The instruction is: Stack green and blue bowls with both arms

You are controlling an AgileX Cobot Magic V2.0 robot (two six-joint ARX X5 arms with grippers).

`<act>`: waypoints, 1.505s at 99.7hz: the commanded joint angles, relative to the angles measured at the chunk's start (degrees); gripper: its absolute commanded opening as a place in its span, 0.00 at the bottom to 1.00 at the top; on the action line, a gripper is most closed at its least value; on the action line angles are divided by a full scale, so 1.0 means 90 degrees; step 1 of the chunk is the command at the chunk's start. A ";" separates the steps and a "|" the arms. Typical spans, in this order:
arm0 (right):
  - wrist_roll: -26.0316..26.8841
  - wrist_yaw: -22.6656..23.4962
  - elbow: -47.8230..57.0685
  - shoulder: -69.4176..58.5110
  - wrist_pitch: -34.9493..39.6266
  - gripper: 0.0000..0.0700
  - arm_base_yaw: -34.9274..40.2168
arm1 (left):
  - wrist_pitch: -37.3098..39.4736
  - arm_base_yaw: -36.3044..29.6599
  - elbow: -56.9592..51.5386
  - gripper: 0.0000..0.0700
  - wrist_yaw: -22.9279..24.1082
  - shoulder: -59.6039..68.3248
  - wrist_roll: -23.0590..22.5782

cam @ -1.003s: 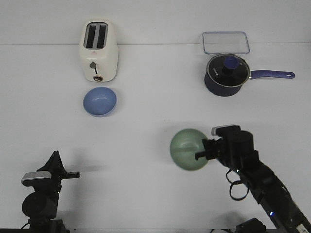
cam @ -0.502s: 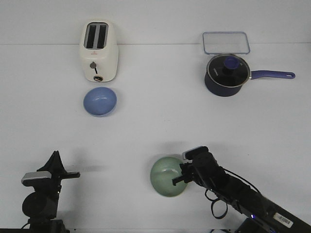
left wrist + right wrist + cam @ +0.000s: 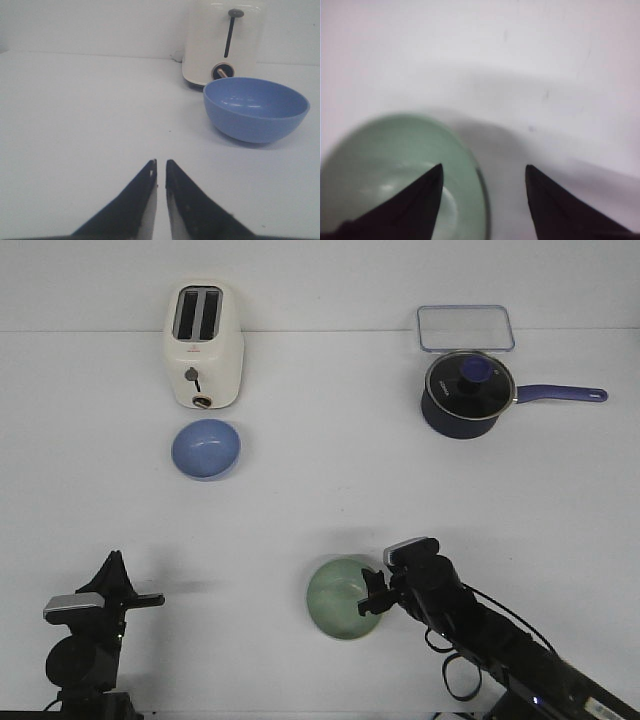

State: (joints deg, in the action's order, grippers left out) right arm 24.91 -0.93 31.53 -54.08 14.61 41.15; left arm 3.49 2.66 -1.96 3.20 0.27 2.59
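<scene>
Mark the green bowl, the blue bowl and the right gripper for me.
green bowl (image 3: 338, 597), front view, inner floor.
blue bowl (image 3: 205, 449), front view, centre of the inside.
right gripper (image 3: 483, 176), right wrist view, midway between fingertips.

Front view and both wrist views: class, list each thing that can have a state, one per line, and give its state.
Green bowl: upright on the table, rim between the open fingers of the right gripper.
Blue bowl: upright, empty, in front of the toaster.
Left gripper: shut, holding nothing.
Toaster: upright, slots empty.
Saucepan: lid on.
Clear container: empty, no lid.
</scene>
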 commanded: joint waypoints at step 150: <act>-0.0418 -0.0908 0.0049 0.2499 0.1146 0.50 0.0051 | -0.1377 -0.0328 -0.7764 0.32 -0.1188 1.1332 0.1404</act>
State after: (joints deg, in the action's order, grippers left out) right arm 21.67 -8.84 31.53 -31.22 25.47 41.15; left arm -10.04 -0.14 -70.46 -7.66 101.27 15.97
